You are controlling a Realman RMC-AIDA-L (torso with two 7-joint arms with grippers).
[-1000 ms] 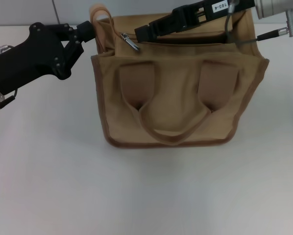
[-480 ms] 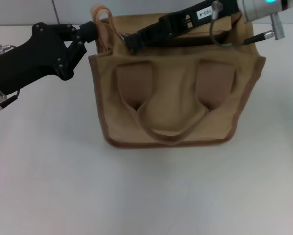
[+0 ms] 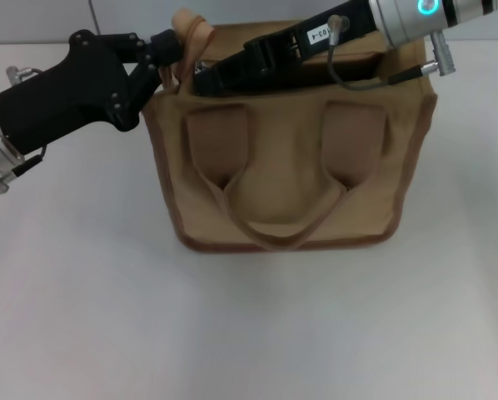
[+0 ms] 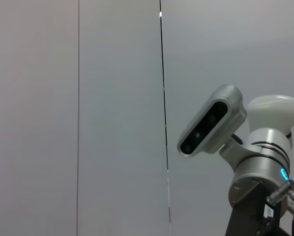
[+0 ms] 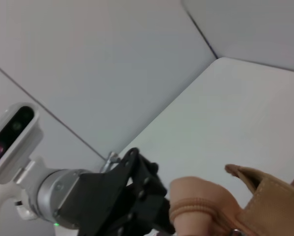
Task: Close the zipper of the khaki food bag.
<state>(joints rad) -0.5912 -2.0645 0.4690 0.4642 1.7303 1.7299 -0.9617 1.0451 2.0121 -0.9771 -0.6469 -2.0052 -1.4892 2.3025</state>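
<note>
The khaki food bag (image 3: 291,167) stands upright mid-table in the head view, its one strap handle (image 3: 274,229) hanging down the near face. My left gripper (image 3: 167,52) is shut on the bag's side loop (image 3: 192,27) at the top left corner. The right wrist view also shows that gripper (image 5: 159,216) holding the loop (image 5: 196,196). My right gripper (image 3: 201,80) reaches from the upper right across the top panel to its left end. It covers most of the zipper and of its silver pull in the head view. A small bit of metal (image 5: 234,231) shows at the right wrist view's lower edge.
The bag stands on a white table (image 3: 232,333), with a grey wall (image 3: 32,17) behind it. The left wrist view shows only that wall and my right arm's wrist camera (image 4: 211,120).
My right gripper has slid left along the bag's top to the pull's end, and the pull, visible before, is now mostly covered. The bag's top and my left gripper with the loop shifted.
</note>
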